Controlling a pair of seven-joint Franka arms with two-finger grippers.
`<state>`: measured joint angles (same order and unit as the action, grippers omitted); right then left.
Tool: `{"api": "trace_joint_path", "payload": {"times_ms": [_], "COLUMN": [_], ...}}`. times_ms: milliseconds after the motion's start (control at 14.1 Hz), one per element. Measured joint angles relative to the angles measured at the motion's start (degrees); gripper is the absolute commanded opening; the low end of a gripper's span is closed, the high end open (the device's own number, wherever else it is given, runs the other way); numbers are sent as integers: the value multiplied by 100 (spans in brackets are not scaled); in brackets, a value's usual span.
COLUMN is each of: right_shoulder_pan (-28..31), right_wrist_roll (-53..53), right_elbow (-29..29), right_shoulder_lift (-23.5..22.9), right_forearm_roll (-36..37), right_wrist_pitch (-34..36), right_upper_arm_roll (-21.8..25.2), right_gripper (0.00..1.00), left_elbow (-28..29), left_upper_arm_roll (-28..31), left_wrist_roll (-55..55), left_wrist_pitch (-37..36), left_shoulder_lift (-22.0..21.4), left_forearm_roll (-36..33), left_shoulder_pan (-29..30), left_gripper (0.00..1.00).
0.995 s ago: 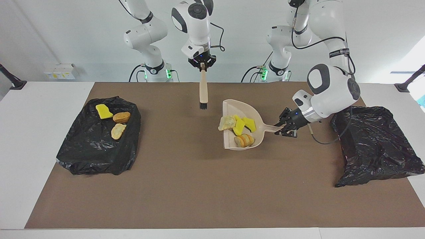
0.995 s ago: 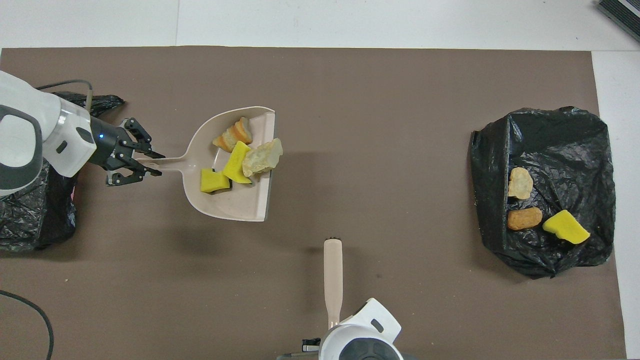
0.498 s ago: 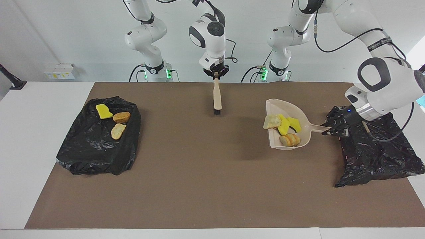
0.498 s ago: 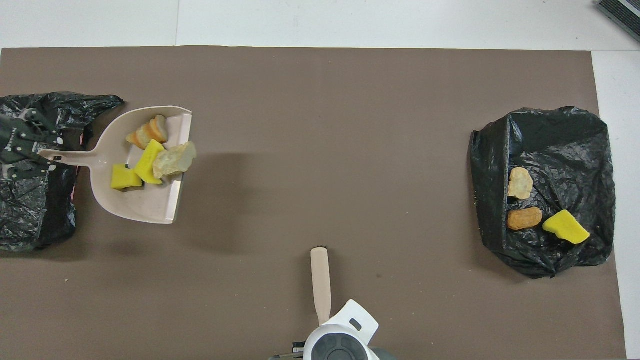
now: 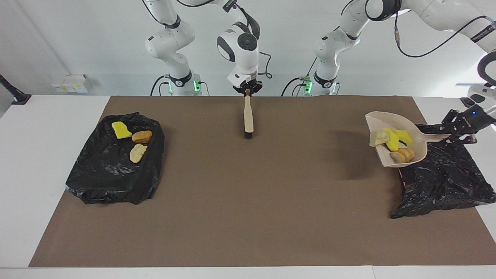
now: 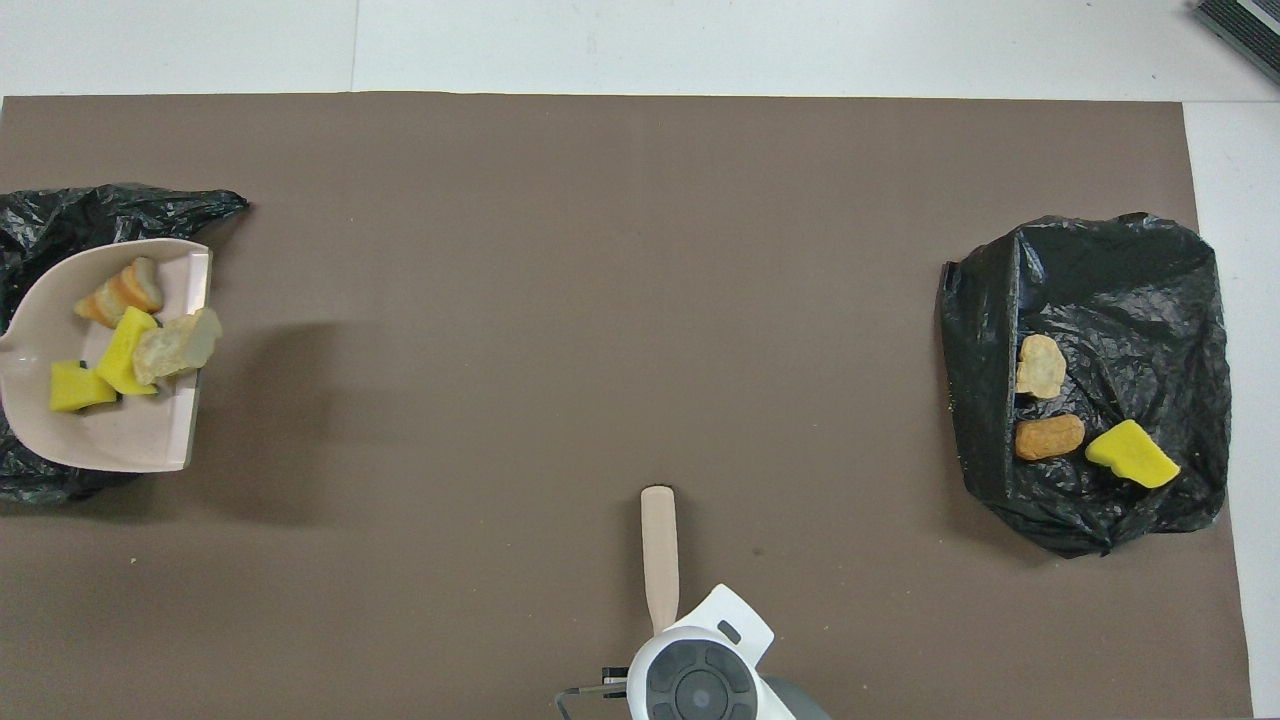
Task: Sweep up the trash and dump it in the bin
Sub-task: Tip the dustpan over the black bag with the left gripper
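Pan reaches the bin

Your left fingers (image 5: 463, 126), shut on the pan (image 5: 391, 118), carried trash (image 5: 392, 140) over the bin (image 5: 445, 174); right fingers (image 5: 247, 90) hold the brush (image 5: 248, 118). Tip next.

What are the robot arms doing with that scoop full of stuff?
The left gripper holds a dustpan full of trash in the air over the edge of a black bin bag. Nothing is tipped out yet. The right gripper holds a brush hanging over the middle of the mat. Another black bag has three pieces on it.
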<state>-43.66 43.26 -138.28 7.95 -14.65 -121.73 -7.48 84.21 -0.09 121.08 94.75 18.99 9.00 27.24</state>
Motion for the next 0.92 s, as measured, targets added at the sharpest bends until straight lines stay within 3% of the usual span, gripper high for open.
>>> {"api": "trace_joint_path", "payload": {"times_ms": [355, 427, 569, 924], "right_shoulder_pan": [-24, -24, -24, -24], "right_wrist_roll": [0, 0, -1, -1], "right_elbow": [-8, -7, -9, 66], "right_shoulder_lift": [-205, -205, -208, -221], "right_forearm_roll": [0, 0, 0, 0], "right_wrist_pitch": [-374, -374, -374, -374], "right_upper_arm_roll": [-16, -19, -19, -19], "right_gripper": [3, 31, 97, 100], "left_elbow": [-622, -725, -831, -911], "left_upper_arm_roll": [11, 12, 39, 15], "left_wrist_roll": [72, 72, 72, 3], "left_wrist_pitch": [515, 758, 1152, 1921], "left_shoulder_lift": [274, 348, 432, 438], "left_forearm_roll": [-640, -809, -1195, -2790], "left_shoulder_pan": [445, 467, 473, 208], "left_gripper": [0, 0, 0, 0]}}
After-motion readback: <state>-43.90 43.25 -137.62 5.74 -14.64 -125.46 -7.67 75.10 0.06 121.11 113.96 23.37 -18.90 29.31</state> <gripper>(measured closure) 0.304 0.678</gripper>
